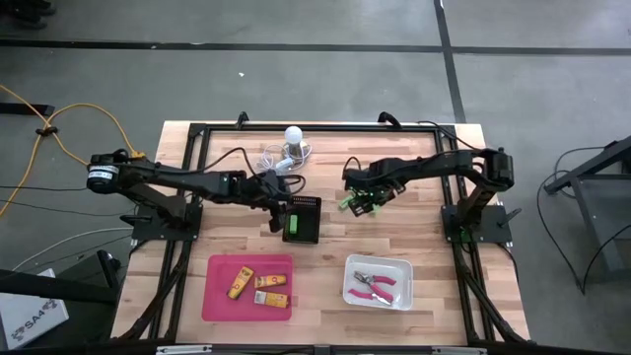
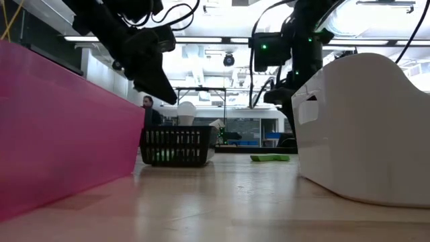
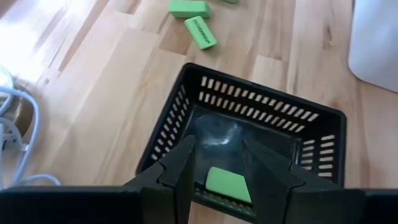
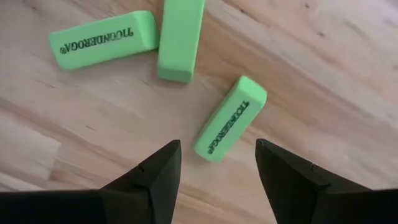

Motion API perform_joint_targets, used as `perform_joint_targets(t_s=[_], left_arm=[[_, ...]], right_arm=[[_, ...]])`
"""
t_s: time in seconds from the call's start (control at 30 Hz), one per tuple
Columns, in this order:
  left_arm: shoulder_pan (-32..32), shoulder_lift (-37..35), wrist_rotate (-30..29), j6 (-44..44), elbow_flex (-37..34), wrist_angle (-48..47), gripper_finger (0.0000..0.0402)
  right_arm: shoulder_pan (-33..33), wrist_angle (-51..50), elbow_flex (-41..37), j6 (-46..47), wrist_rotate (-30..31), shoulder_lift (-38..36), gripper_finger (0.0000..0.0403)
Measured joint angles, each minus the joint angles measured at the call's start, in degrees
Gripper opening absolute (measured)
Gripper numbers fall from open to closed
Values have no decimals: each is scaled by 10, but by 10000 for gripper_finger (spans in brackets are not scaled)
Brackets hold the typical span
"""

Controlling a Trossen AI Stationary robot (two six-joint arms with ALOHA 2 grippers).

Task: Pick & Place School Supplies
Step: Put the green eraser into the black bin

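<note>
**Both grippers spread, erasers by the black basket**

Your left gripper point(image 3: 217, 165) hovers over the black basket point(image 3: 323, 134), jaws spread; one green eraser point(image 3: 227, 184) lies inside. Beside the basket, your right gripper point(image 4: 217, 163), jaws spread, hovers above three green erasers point(image 4: 230, 118) on bare wood, one's end cut off.

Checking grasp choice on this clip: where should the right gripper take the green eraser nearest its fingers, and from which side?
Across its long flat sides at mid-length, from straight above: the nearest green eraser lies flat, clear of the other two, and the open right gripper already straddles its end.
</note>
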Motion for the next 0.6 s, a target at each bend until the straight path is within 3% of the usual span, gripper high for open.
perform_joint_targets(t_s=[0.6], left_arm=[[-10, 0, 1, 13, 0, 8, 124]], right_arm=[[2, 6, -5, 170, 20, 1, 196]])
